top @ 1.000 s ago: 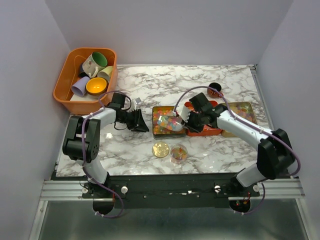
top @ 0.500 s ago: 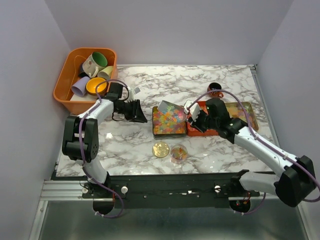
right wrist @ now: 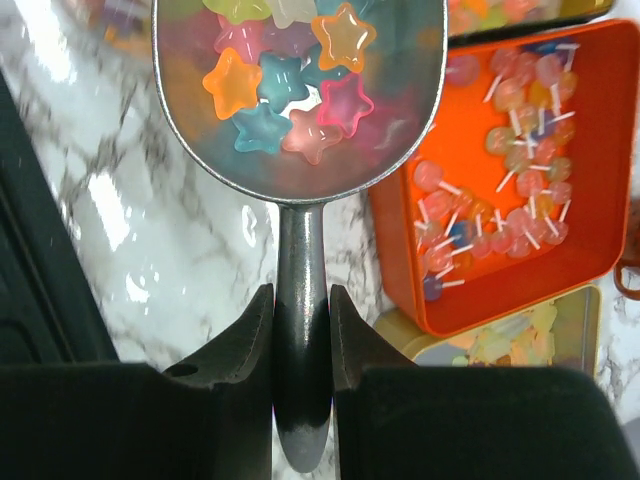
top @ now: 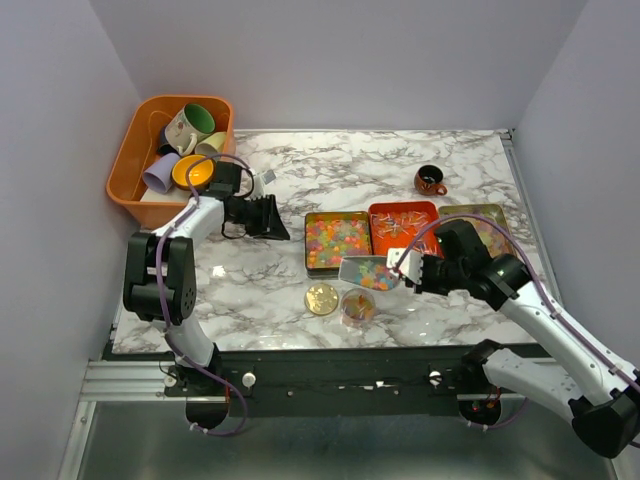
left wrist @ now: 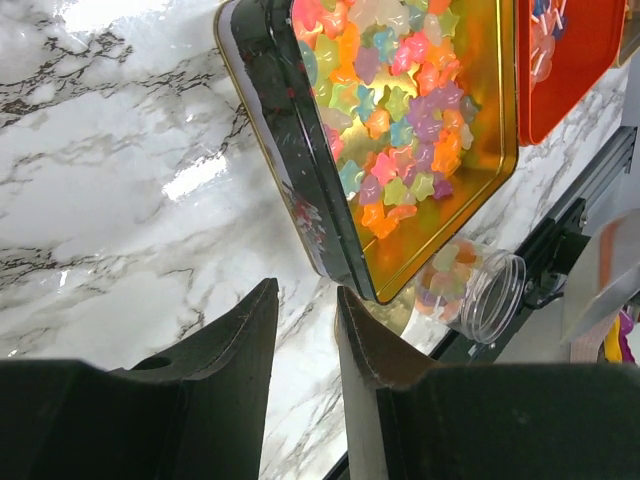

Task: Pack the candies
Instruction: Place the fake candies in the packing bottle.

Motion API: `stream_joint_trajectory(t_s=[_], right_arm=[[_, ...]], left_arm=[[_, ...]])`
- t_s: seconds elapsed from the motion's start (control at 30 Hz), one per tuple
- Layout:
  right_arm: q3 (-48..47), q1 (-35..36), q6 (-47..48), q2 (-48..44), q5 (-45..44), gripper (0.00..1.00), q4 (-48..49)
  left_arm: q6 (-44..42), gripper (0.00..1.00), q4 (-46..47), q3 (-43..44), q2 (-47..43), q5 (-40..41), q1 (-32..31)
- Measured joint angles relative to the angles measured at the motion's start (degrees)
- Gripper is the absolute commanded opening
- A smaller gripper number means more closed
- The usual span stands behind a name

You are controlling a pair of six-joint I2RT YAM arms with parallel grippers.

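Counter (top: 300, 180): white marble with dark veins, filling the middle of the overhead frame.
Right arm (top: 540, 310): reaches in from the lower right and hides part of the right-hand tray.
Left arm (top: 185, 245): folded at centre left, wrist turned toward the trays.
Bin (top: 125, 165): orange, upper left, piled with coloured mugs (top: 190, 125).
Gold tin (left wrist: 285, 150): centre frame, loaded with star-shaped candies (top: 335, 240) in orange, pink, green and purple.
Orange tray (right wrist: 600, 200): touching the tin's right side, holding lollipops (right wrist: 510, 200).
Right-hand tray (top: 495, 215): gold, beside the orange one, with pale sweets inside.
Right pincer (right wrist: 300, 300): clenched on the handle of a metal scoop (right wrist: 300, 240).
Scoop load: more star candies in its bowl, held just in front of the tin and orange tray and right behind the jar in the overhead view.
Left pincer (left wrist: 305, 292): released, only bare marble between the fingers, pointing at the tin's left wall and well short of it.
Jar (top: 357, 307): clear, lower centre, partly filled with candies.
Gold disc (top: 321, 298): flat on the counter just left of the jar.
Brown cup (top: 431, 180): alone at upper right, behind the trays.
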State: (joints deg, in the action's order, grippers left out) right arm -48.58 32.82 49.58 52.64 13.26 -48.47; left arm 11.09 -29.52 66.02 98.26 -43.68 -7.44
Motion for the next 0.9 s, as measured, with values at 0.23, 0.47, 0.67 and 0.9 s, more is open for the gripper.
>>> stream_joint_trajectory(t_s=[0.23, 0.47, 0.67, 0.9], right_arm=[[0.0, 0.0, 12.3, -0.9, -3.3, 0.01, -10.1], [-2.2, 0.3, 19.7, 1.5, -7.4, 0.01, -14.2], [-6.6, 3.2, 21.5, 6.9, -12.5, 0.01, -14.4], [-7.8, 10.6, 21.4, 9.1, -20.2, 0.01, -14.3]], left_arm=[[0.1, 0.4, 2.0, -2.2, -1.8, 0.7, 0.6], [0.3, 0.4, 3.7, -3.0, -2.6, 1.2, 0.7], [0.7, 0.4, 4.8, -4.5, -4.0, 1.3, 1.1], [1.2, 0.4, 6.1, -6.4, -5.4, 1.3, 1.4]])
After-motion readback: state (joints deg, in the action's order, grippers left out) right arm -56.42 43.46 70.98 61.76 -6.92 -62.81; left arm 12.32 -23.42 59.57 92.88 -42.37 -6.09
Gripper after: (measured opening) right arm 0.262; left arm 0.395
